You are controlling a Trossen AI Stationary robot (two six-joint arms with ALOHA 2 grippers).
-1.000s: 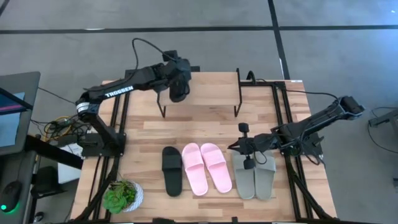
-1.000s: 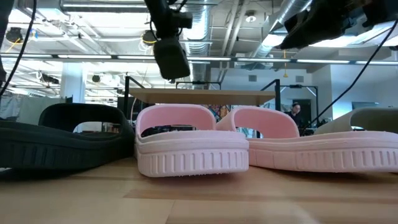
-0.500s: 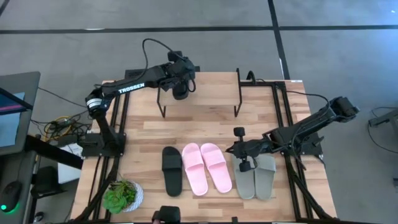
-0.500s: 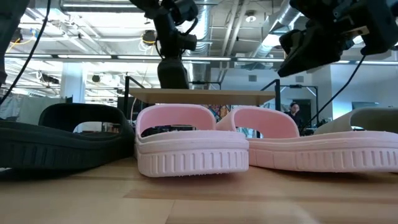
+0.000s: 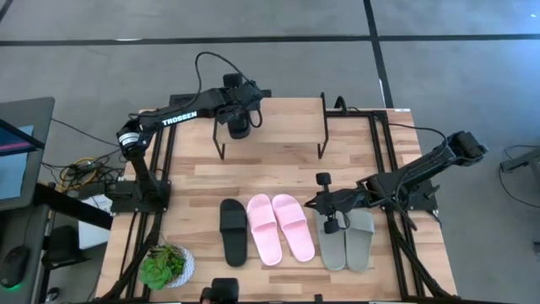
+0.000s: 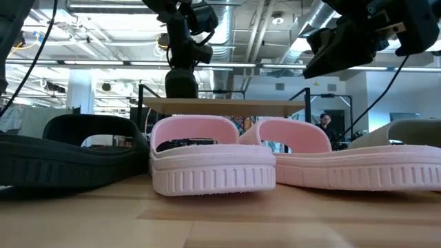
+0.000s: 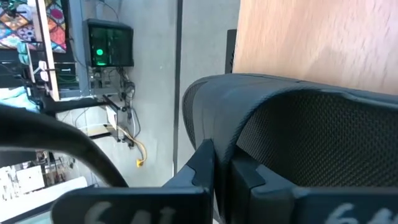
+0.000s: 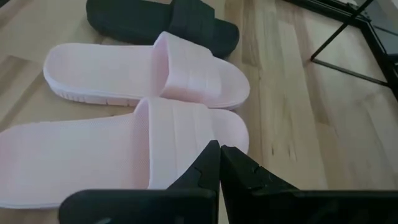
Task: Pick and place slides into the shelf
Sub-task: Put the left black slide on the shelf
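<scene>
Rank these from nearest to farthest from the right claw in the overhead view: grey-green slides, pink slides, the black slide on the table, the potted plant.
1. Grey-green slides, directly under the right claw.
2. Pink slides, just leftward.
3. Black slide, beyond the pink pair.
4. Potted plant, at the table's near-left corner.

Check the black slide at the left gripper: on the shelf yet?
Not released yet. Left gripper is shut on a black slide over the shelf's left end.

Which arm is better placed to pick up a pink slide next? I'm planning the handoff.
Right, probably. The right gripper hangs shut beside the pink slides, which fill its wrist view. The left gripper is far off over the shelf, clamped on a black slide.
</scene>
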